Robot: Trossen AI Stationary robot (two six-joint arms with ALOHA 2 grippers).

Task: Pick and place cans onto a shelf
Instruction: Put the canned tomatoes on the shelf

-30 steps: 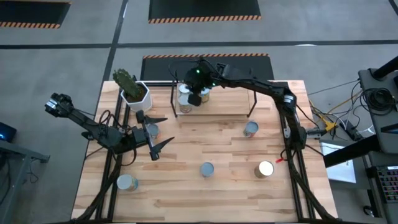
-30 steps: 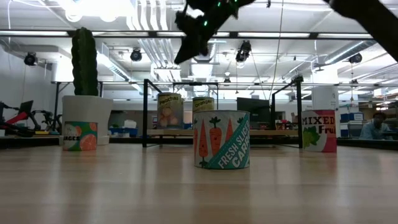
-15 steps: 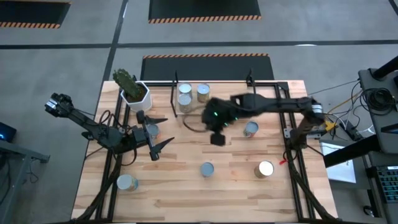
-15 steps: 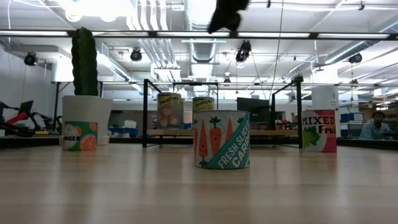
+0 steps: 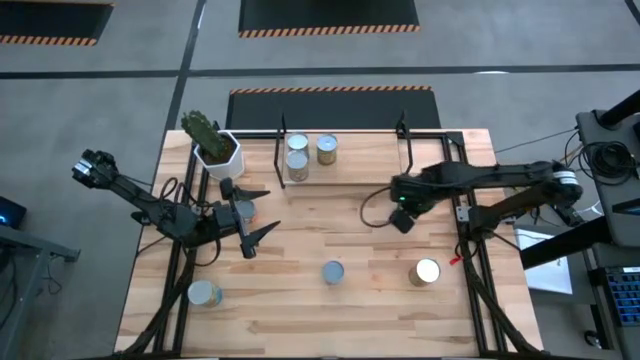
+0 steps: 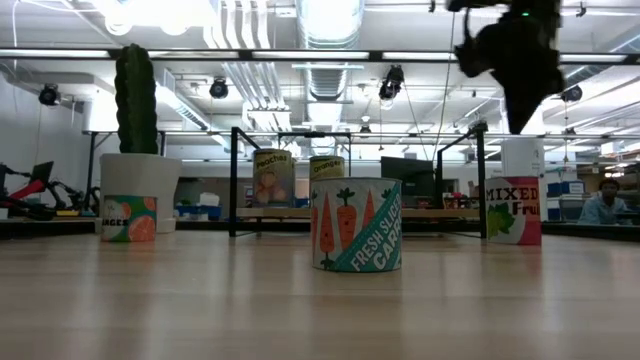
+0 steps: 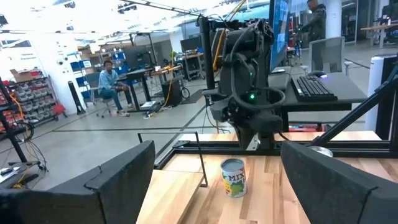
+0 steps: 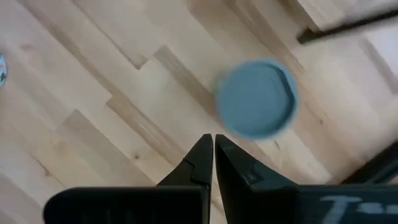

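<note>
Cans (image 5: 308, 156) sit at shelf's (image 5: 345, 180) left end; right jaws (image 8: 213, 151) closed.

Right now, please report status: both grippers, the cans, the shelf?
Right gripper shut, empty, above a can. Left gripper open, waiting at table's left. Three cans on the shelf. Nothing in the way.

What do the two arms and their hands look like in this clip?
Both arms are dark, slim and jointed. The left hand has two long, pointed black fingers. The right hand has flat black fingers tapering to narrow tips; a green light glows near it, and black cable loops beside the arm.
</note>
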